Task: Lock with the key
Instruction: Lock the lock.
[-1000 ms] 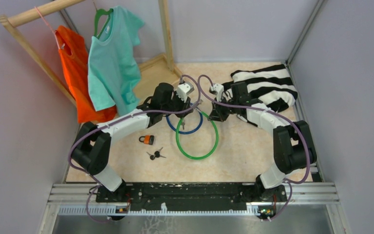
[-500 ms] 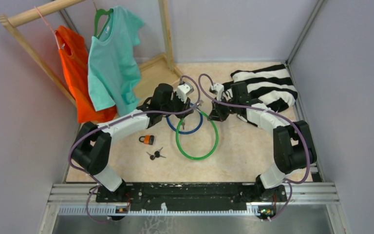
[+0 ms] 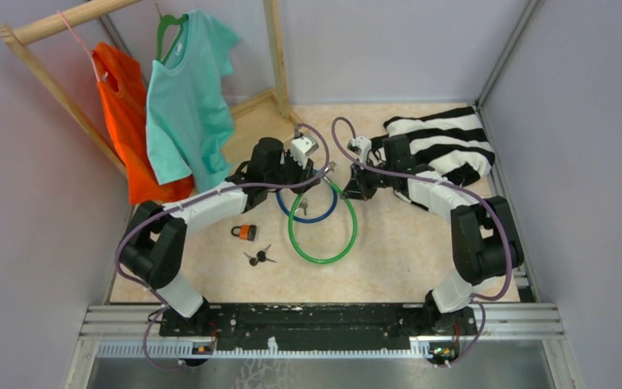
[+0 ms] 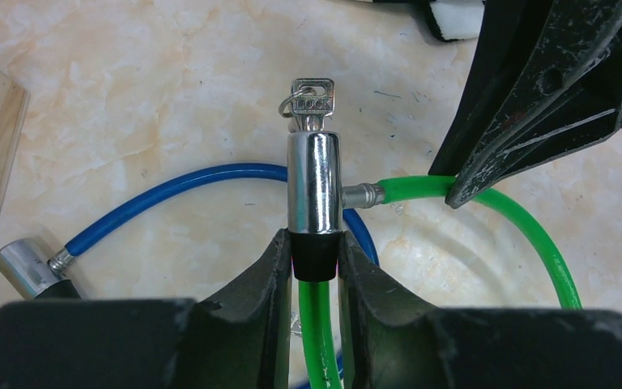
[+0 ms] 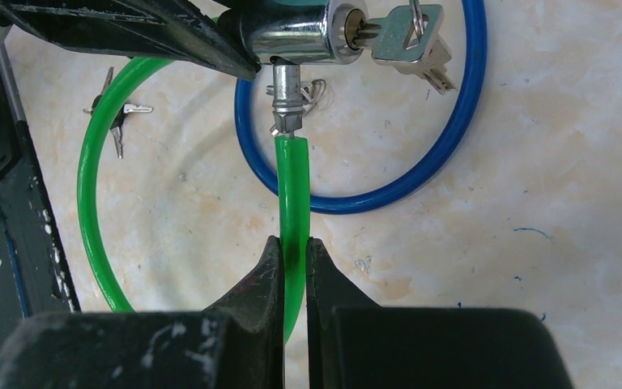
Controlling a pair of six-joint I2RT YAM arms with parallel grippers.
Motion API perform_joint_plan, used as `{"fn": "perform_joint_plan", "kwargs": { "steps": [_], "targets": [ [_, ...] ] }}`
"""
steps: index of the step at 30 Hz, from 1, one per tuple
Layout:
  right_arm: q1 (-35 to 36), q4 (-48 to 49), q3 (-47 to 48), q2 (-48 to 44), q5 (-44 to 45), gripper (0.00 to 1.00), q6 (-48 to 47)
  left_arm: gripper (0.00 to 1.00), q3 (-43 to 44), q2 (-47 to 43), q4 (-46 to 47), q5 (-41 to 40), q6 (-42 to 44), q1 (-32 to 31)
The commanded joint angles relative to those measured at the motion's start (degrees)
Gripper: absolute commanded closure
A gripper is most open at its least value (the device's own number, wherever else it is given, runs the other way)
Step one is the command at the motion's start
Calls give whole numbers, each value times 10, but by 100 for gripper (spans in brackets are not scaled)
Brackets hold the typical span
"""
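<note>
Two end effectors: left end effector [image 4: 316,267] clenched on the chrome lock barrel [image 4: 314,182]; right end effector [image 5: 294,259] pinching the green cable [image 5: 293,186] behind its pin [image 5: 283,101]
Key [image 4: 312,101]: seated in the barrel's end, above the blue cable [image 4: 170,190]
Risk: a pin skewed at the barrel's side hole may jam; the barrel may twist in the grip

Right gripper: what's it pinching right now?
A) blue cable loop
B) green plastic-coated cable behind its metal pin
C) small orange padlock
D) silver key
B: the right gripper is shut on the green plastic-coated cable just below its metal pin, which meets the side of the chrome lock cylinder. The silver key sits in the cylinder's end, untouched.
</note>
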Motion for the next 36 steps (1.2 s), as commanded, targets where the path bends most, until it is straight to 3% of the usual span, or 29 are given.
{"fn": "perform_joint_plan", "kwargs": {
  "steps": [1,14,29,36],
  "targets": [
    [23,99,31,-8,-89,100,21,100,-4,18,32,62,-10,-10],
    [24,104,73,41,-68,100,31,100,-13,36,42,108,-5,-11],
    [33,117,116,83,-100,100,61,100,-19,47,36,15,56,-26],
    [40,177,102,97,-50,100,106,100,-21,47,50,63,27,-27]
  ]
}}
